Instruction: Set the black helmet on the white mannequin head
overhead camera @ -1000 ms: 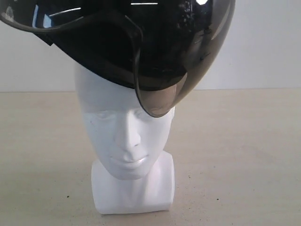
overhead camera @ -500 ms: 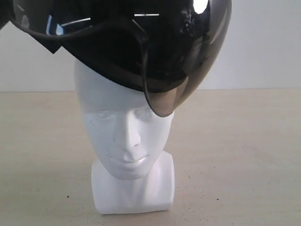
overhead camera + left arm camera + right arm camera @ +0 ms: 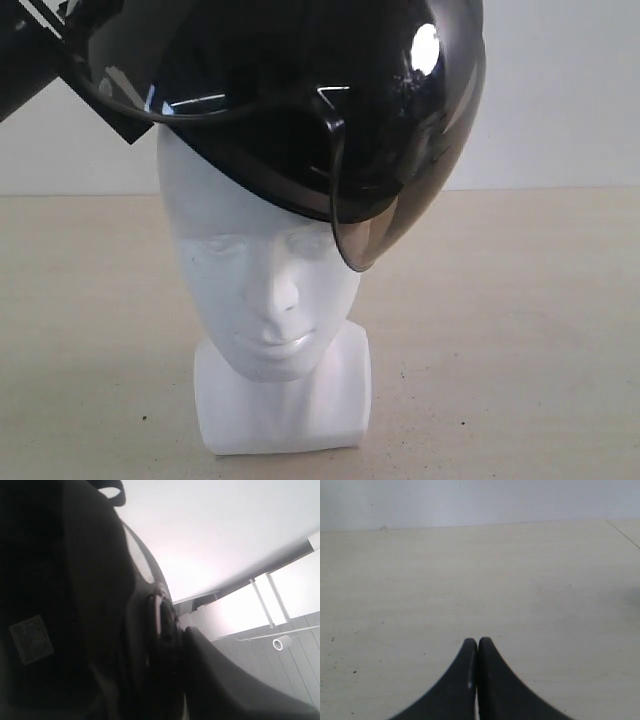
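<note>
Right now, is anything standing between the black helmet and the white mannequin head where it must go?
Nothing visible does. The black helmet hangs tilted directly over the crown of the white mannequin head, with no other object between them. Only its own visor dips in front of the forehead.

Lab-like room, bare beige table (image 3: 520, 330), plain white wall (image 3: 560, 100)

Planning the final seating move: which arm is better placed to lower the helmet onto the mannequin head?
Left. It holds the black helmet tilted over the white mannequin head; the right gripper is shut on nothing, facing only the table.
</note>
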Robot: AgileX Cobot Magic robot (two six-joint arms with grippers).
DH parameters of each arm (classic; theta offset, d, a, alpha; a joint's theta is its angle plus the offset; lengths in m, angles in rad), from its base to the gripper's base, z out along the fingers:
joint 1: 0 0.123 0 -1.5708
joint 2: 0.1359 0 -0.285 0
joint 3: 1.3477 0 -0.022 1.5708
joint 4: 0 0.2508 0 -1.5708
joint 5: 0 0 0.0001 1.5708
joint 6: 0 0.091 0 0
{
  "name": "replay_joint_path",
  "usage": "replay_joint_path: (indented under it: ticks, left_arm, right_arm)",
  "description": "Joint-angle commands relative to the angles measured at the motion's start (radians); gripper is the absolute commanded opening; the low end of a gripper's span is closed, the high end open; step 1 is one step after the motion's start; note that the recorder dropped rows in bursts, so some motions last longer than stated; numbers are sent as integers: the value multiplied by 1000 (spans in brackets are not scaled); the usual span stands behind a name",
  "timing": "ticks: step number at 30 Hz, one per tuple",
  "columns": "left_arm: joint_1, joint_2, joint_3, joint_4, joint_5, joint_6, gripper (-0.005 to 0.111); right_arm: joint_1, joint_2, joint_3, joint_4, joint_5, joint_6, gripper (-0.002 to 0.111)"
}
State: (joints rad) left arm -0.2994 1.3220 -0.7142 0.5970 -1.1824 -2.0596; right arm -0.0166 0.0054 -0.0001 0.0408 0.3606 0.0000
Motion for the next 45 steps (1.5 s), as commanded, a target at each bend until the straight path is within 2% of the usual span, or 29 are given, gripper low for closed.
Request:
replay_joint_path:
  ticks: [1, 7, 20, 35, 45]
  left_arm:
    - [42, -8, 3, -16, 56, 91, 4]
    - [116, -8, 3, 54, 28, 60, 4]
    - [116, -8, 5, 110, 76, 86, 4]
    - [120, -8, 5, 91, 99, 98, 4]
    - [192, -14, 5, 116, 74, 83, 4]
  right_arm:
    - [2, -5, 0, 2, -6, 0, 0]
    - [2, -5, 0, 2, -6, 0, 0]
    - [2, -5, 0, 2, -6, 0, 0]
    - [2, -5, 0, 2, -6, 0, 0]
    - [2, -5, 0, 2, -6, 0, 0]
